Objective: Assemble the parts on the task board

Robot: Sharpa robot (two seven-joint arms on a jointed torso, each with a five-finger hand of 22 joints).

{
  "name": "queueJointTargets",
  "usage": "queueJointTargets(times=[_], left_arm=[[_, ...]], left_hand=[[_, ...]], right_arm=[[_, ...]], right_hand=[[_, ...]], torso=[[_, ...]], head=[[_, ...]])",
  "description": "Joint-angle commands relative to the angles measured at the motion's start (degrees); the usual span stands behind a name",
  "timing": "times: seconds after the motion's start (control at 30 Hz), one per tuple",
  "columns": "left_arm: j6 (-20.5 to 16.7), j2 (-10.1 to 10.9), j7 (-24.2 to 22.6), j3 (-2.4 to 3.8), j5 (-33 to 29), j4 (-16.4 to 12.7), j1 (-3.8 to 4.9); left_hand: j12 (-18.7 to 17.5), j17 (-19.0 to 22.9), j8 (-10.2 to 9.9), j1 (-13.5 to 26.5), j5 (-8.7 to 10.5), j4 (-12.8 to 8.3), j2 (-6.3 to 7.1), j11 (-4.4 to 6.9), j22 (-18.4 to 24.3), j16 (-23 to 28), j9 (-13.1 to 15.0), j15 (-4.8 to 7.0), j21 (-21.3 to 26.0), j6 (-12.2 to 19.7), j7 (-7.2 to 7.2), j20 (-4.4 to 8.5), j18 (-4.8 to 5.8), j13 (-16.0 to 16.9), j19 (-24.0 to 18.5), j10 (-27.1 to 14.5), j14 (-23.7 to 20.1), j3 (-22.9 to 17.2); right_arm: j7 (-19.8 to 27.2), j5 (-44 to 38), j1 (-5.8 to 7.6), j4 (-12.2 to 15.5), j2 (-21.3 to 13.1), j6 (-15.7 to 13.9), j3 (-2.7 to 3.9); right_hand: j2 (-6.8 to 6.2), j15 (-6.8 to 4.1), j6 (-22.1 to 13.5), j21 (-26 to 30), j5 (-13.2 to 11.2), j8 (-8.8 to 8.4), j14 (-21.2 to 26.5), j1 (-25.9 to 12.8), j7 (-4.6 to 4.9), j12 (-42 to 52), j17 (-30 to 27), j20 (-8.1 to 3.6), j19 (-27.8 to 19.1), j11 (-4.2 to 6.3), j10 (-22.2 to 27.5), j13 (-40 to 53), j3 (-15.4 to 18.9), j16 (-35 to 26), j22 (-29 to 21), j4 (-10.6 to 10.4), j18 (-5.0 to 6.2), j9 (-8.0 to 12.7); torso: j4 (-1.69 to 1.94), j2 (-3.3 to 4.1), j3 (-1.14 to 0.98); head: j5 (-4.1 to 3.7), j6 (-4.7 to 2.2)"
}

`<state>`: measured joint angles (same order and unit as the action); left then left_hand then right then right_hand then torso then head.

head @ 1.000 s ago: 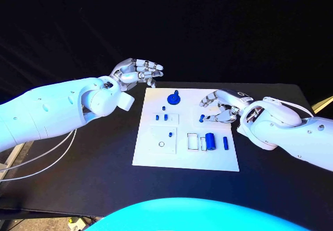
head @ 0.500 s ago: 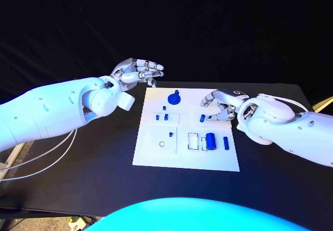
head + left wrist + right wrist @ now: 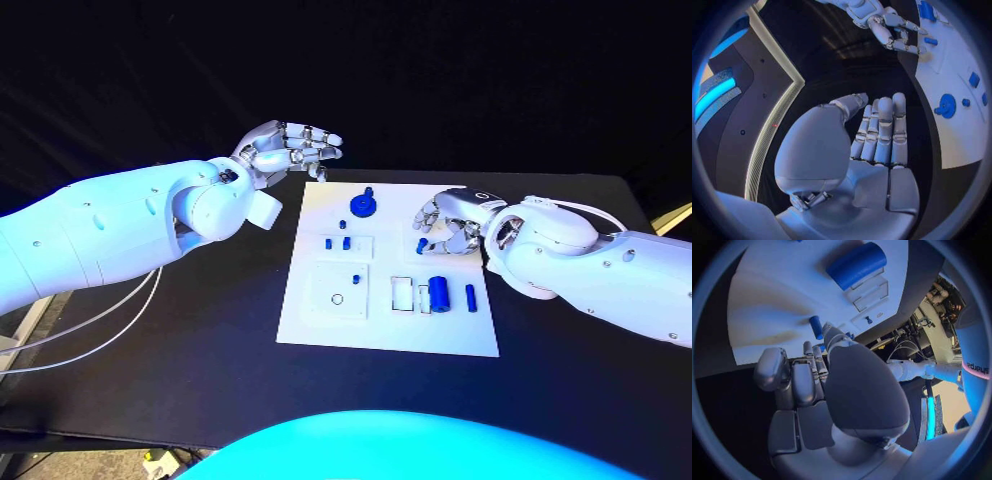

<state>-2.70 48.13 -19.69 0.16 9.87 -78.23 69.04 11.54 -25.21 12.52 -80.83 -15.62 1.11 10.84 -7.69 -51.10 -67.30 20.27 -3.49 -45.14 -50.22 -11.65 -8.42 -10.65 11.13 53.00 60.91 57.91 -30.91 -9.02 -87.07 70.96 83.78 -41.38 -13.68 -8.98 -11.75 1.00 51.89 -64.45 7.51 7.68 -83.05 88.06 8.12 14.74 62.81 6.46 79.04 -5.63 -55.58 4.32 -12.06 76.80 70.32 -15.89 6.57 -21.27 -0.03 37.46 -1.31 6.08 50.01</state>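
Black table [image 3: 173, 350], small blue part [image 3: 420, 245] at right hand [image 3: 450, 222] fingers

Blue-tinted light, dark backdrop, fisheye bending

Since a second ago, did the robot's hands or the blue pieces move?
The right hand has rolled at the wrist and slid a little toward the board's middle, fingers curled over the small blue peg; whether it grips it is unclear. The left hand stayed raised past the task board. The blue parts kept their places.
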Motion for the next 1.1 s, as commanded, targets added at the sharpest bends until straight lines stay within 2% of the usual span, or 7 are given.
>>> queueJointTargets(times=[0.03,0.33,0.83,0.97,1.0,1.03,1.1], left_arm=[[0.15,-0.09,-0.07,0.03,-0.08,-0.09,0.04],[0.08,0.09,-0.03,0.03,-0.08,-0.13,0.04],[0.27,0.42,0.01,0.03,-0.08,-0.29,0.04],[0.28,0.49,0.03,0.03,-0.08,-0.32,0.04],[0.28,0.51,0.04,0.03,-0.08,-0.33,0.04],[0.28,0.53,0.04,0.03,-0.08,-0.33,0.04],[0.27,0.56,0.06,0.03,-0.08,-0.34,0.04]], left_hand=[[0.70,0.62,1.14,0.50,0.16,0.27,-0.53,-0.21,0.40,0.72,1.02,0.00,0.90,0.88,-0.29,-0.23,0.13,0.85,-0.49,-0.84,-0.43,0.52],[0.81,0.61,1.24,0.53,0.15,0.32,-0.58,-0.20,0.47,0.74,1.04,0.01,0.98,0.93,-0.27,-0.24,0.12,0.88,-0.49,-0.89,-0.44,0.55],[0.88,0.60,1.31,0.59,0.14,0.40,-0.66,-0.21,0.52,0.76,1.05,0.00,1.04,0.95,-0.28,-0.25,0.12,0.90,-0.48,-0.94,-0.44,0.56],[0.88,0.60,1.31,0.59,0.14,0.40,-0.66,-0.21,0.52,0.76,1.05,0.00,1.04,0.95,-0.28,-0.25,0.12,0.90,-0.48,-0.94,-0.44,0.56],[0.88,0.60,1.31,0.59,0.14,0.40,-0.66,-0.21,0.52,0.76,1.05,0.00,1.04,0.95,-0.28,-0.25,0.12,0.90,-0.48,-0.94,-0.44,0.56],[0.88,0.60,1.31,0.59,0.14,0.40,-0.66,-0.21,0.52,0.76,1.05,0.00,1.04,0.95,-0.28,-0.25,0.12,0.90,-0.48,-0.94,-0.44,0.56],[0.88,0.60,1.31,0.59,0.14,0.40,-0.66,-0.21,0.52,0.76,1.05,0.00,1.04,0.95,-0.28,-0.25,0.12,0.90,-0.48,-0.94,-0.44,0.56]], right_arm=[[-0.08,-0.08,-0.12,-0.16,0.25,0.67,-0.03],[-0.04,-0.16,-0.55,-0.52,0.64,1.09,-0.10],[-0.30,-0.54,-0.98,-0.84,1.01,1.06,-0.14],[-0.34,-0.77,-1.13,-0.78,1.14,0.76,-0.14],[-0.39,-0.86,-1.16,-0.77,1.16,0.66,-0.14],[-0.45,-0.95,-1.19,-0.77,1.18,0.51,-0.14],[-0.65,-1.12,-1.25,-0.73,1.19,-0.03,-0.14]], right_hand=[[1.43,-0.36,0.58,-1.06,-0.48,0.02,-1.76,-0.78,-0.01,0.60,1.19,-0.06,1.19,0.15,-1.23,-0.26,-2.96,0.94,1.08,-0.11,-1.20,0.05],[1.43,-0.49,1.99,-1.78,-0.40,0.40,-1.90,-1.05,0.18,0.05,1.42,-0.21,1.56,0.27,-2.29,-0.38,-4.91,1.14,1.76,0.16,-1.37,-0.01],[1.11,-0.72,5.93,-3.59,-0.21,1.55,-2.13,-2.97,0.17,-2.68,2.03,-0.44,2.32,0.53,-6.47,-0.42,-12.08,1.80,3.60,1.30,-1.74,-0.50],[1.46,-1.08,7.25,-4.37,-0.42,2.30,-2.20,-3.50,-0.25,-3.27,2.22,-0.69,2.64,0.98,-8.56,-0.26,-14.33,2.00,4.32,2.39,-1.89,-1.00],[1.64,-1.27,7.59,-4.52,-1.36,2.57,-2.22,-3.64,-0.40,-3.56,2.27,-0.83,2.70,1.12,-9.32,-0.21,-15.30,2.06,4.49,3.01,-1.92,-1.23],[1.93,-1.47,7.94,-4.78,-3.72,2.93,-2.25,-4.00,-0.57,-4.13,2.31,-1.01,2.81,1.29,-10.32,-0.15,-17.17,2.13,4.79,4.00,-1.98,-1.57],[2.13,-1.73,8.48,-5.23,-3.83,3.51,-2.29,-4.44,-0.84,-4.17,2.41,-1.24,2.98,1.76,-12.14,0.17,-18.73,2.23,5.23,5.38,-2.06,-2.07]], torso=[[-0.08,-0.05,0.00],[-0.09,-0.06,-0.01],[-0.07,0.01,-0.02],[-0.04,-0.01,-0.01],[-0.04,-0.01,-0.01],[-0.05,-0.01,-0.01],[-0.04,0.00,0.02]], head=[[-0.04,-0.01],[-0.01,-0.01],[-0.19,-0.01],[-0.28,-0.01],[-0.29,-0.01],[-0.31,-0.01],[-0.31,-0.01]])
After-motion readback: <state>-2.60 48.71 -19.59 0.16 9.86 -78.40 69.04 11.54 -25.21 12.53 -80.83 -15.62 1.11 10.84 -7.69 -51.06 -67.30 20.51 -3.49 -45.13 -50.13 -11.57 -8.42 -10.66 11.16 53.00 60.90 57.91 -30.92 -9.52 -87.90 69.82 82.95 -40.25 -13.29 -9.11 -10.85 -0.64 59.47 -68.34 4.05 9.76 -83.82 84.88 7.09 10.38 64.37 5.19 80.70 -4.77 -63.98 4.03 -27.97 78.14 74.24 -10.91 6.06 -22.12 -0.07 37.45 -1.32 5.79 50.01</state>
